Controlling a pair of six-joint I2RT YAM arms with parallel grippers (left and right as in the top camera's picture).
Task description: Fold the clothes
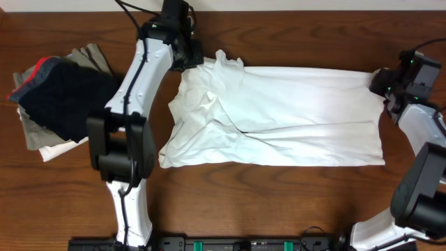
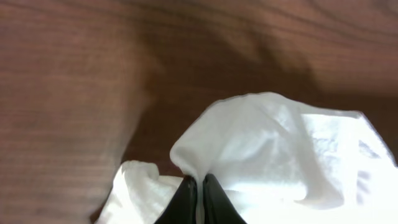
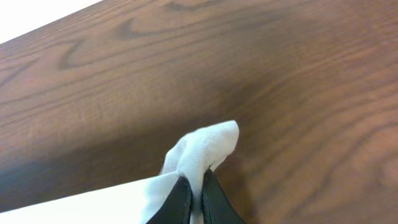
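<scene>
A white garment (image 1: 279, 115) lies spread across the middle of the wooden table, wrinkled at its left end. My left gripper (image 1: 197, 57) is shut on the garment's far left corner; the left wrist view shows its black fingers (image 2: 199, 186) pinching a bunched fold of white cloth (image 2: 261, 143). My right gripper (image 1: 382, 82) is shut on the garment's far right corner; the right wrist view shows its fingers (image 3: 196, 186) clamped on a small tuft of white cloth (image 3: 208, 146).
A pile of other clothes (image 1: 56, 97), dark blue, grey, red-trimmed and white, sits at the table's left side. Bare wood shows along the front of the table (image 1: 265, 202) and behind the garment.
</scene>
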